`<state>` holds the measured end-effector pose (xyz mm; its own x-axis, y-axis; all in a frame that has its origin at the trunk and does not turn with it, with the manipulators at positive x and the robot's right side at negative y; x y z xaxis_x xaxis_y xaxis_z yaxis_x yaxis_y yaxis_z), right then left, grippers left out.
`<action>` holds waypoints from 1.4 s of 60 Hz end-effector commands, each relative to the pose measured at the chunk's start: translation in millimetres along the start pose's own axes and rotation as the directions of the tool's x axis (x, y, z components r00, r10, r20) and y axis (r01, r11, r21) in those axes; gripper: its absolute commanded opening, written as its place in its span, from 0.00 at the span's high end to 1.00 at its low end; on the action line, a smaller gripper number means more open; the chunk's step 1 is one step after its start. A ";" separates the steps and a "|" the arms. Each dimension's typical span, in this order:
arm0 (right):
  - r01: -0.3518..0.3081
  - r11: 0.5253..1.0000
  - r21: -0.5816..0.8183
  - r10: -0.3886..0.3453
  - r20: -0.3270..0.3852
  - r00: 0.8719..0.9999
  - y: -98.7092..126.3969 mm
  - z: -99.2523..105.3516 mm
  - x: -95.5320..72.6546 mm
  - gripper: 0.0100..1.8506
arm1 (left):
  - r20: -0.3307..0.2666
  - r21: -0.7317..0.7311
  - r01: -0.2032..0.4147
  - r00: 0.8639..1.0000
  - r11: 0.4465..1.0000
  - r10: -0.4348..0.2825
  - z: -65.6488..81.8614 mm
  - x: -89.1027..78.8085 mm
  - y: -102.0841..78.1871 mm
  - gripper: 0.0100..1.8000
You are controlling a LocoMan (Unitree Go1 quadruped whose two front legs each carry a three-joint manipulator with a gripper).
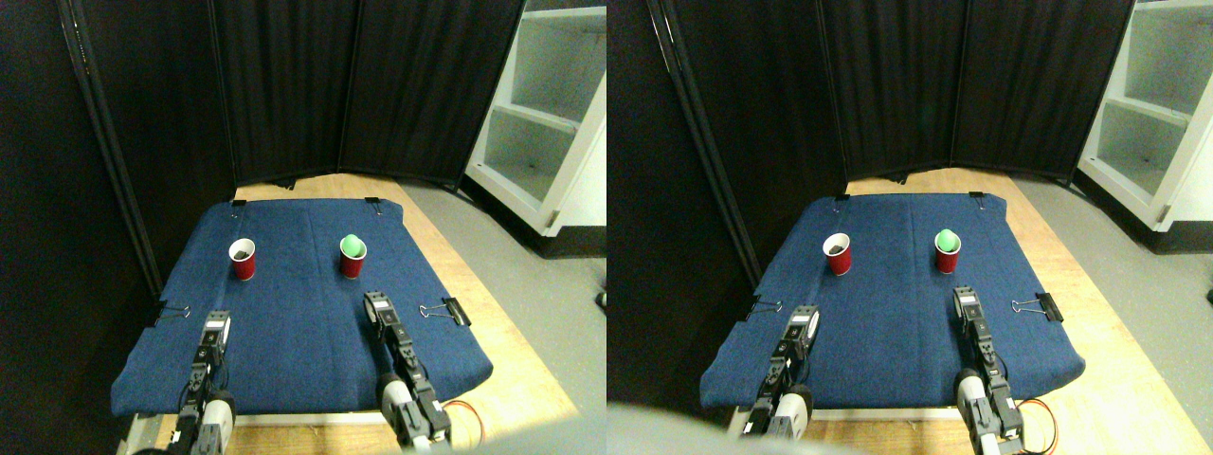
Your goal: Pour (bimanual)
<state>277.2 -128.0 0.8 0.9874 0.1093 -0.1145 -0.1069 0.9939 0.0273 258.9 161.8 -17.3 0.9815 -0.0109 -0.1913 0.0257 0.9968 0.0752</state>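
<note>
Side by side on the blue cloth (303, 313) stand two red cups: the left cup (244, 259), and right of it the right cup (353, 256) holding a green ball (352, 244). Left hand (216, 325) and right hand (377, 305) rest nearer the camera, apart from both; their grip cannot be told.

A lab test corner: black folding screens (313, 85) as backdrop, a blue cloth (303, 313) clipped onto a wooden board (493, 303), bare white shelving (545, 114) alongside

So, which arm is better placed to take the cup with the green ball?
The right gripper. It sits just below the red cup with the green ball, while the left gripper lines up closer to the other red cup.
</note>
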 end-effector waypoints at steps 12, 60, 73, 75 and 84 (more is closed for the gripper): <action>-0.013 1.000 -0.010 0.013 0.034 0.999 1.0 5.0 2.0 0.68 | 0.024 0.025 0.006 1.000 1.000 -0.006 5.1 1.7 0.6 0.82; -0.108 0.923 0.368 0.011 0.257 0.966 3.2 17.9 26.8 0.69 | 0.088 -0.245 0.059 0.995 0.968 -0.039 55.4 20.2 -11.2 0.52; -0.069 0.814 0.577 -0.073 0.219 0.973 6.0 21.8 31.7 0.57 | 0.092 -0.466 -0.023 0.993 0.885 0.075 62.6 27.4 -15.8 0.46; -0.067 0.780 0.623 -0.088 0.215 0.973 5.6 21.3 33.9 0.56 | 0.091 -0.511 -0.031 0.992 0.859 0.090 61.6 29.9 -14.8 0.48; -0.073 0.647 0.759 -0.125 0.200 0.972 3.8 17.2 42.7 0.55 | 0.101 -0.635 -0.050 0.984 0.771 0.147 51.1 44.2 -9.8 0.49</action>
<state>314.9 -123.0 13.3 0.9972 -0.0059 0.0741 -0.0506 0.6768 0.7344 304.1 145.9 28.9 0.9899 0.1029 -0.0980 -0.1390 0.8442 -0.5176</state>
